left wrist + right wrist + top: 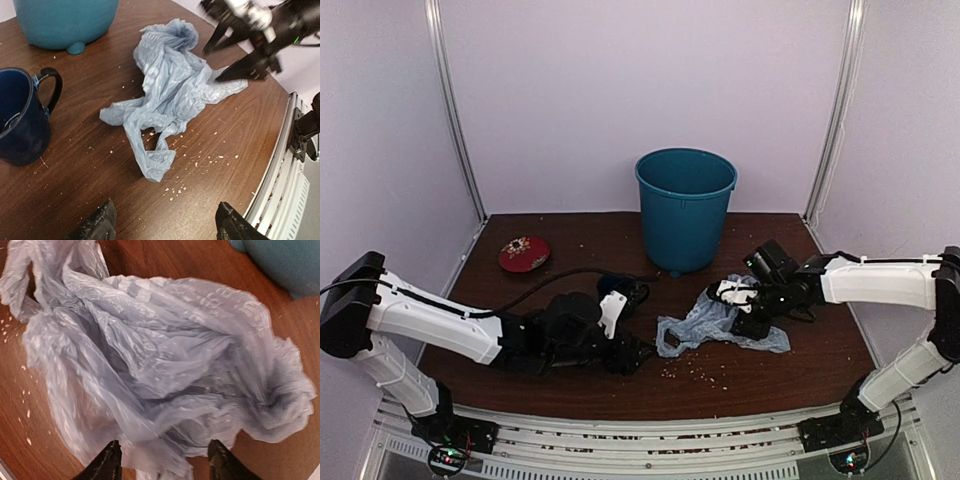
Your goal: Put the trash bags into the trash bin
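Right pincer point(165, 463), nearest the lens in its own wrist view, stands wide apart with nothing gripped; its tips straddle the near edge of the trash bag point(160, 365), which fills most of that view. In the left wrist view, one tip of this pincer appears to touch the bag's far edge. Left pincer point(167, 225) is likewise wide and empty, hanging over bare desk point(580, 235) just short of the bag's trailing loop. The bag lies crumpled and flat on the desk, in front and to the right of the trash bin point(685, 220), wholly outside it. The bin stands upright at the back. A dark blue mug point(20, 125) stands near the left arm, and crumbs point(200, 160) are scattered around the bag. Assessed risks: the film is thin and slack, so closing may pinch only one layer and let it slip free on lifting; a hanging tail could snag the bin's rim and stay draped outside; a hard contact could tip the bin; a left arm sweep could strike the mug.
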`<state>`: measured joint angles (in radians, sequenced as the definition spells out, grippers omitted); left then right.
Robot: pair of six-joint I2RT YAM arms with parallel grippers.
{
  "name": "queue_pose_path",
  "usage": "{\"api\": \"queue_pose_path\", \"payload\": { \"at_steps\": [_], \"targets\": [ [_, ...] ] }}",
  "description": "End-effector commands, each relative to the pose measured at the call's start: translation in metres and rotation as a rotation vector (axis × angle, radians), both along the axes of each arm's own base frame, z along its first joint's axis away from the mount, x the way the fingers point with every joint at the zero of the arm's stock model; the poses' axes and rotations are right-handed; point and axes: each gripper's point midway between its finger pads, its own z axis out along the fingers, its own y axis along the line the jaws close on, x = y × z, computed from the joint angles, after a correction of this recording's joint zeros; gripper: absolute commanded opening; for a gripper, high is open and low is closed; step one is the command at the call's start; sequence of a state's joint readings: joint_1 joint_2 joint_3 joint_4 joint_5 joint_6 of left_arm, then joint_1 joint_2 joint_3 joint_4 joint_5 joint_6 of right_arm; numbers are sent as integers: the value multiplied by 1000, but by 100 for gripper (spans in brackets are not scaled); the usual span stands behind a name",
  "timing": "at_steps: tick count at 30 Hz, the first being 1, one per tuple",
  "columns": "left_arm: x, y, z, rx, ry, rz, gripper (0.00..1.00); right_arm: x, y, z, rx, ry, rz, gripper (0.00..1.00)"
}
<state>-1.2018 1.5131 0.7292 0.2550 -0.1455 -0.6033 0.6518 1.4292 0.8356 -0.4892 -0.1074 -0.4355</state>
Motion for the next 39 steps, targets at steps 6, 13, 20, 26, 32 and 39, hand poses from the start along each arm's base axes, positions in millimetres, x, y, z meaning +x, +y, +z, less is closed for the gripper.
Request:
{"api": "queue_pose_path", "payload": {
  "at_steps": [6,13,20,26,32,39],
  "targets": [
    [18,-25,3,7,-7,49,72,29,-111,62,159,-49,-302,74],
    [29,-45,-11,8,24,26,72,7,-132,24,145,69,-333,67],
    [36,-52,-29,2,65,18,63,-10,-126,-16,126,204,-268,67],
    [43,-62,-37,-2,58,17,58,-10,-119,-29,151,258,-250,65],
    [51,-73,-43,3,42,10,43,-7,-111,-17,194,274,-225,58],
    [56,-71,-42,10,19,28,0,-4,-112,29,272,164,-217,59]
  ]
}}
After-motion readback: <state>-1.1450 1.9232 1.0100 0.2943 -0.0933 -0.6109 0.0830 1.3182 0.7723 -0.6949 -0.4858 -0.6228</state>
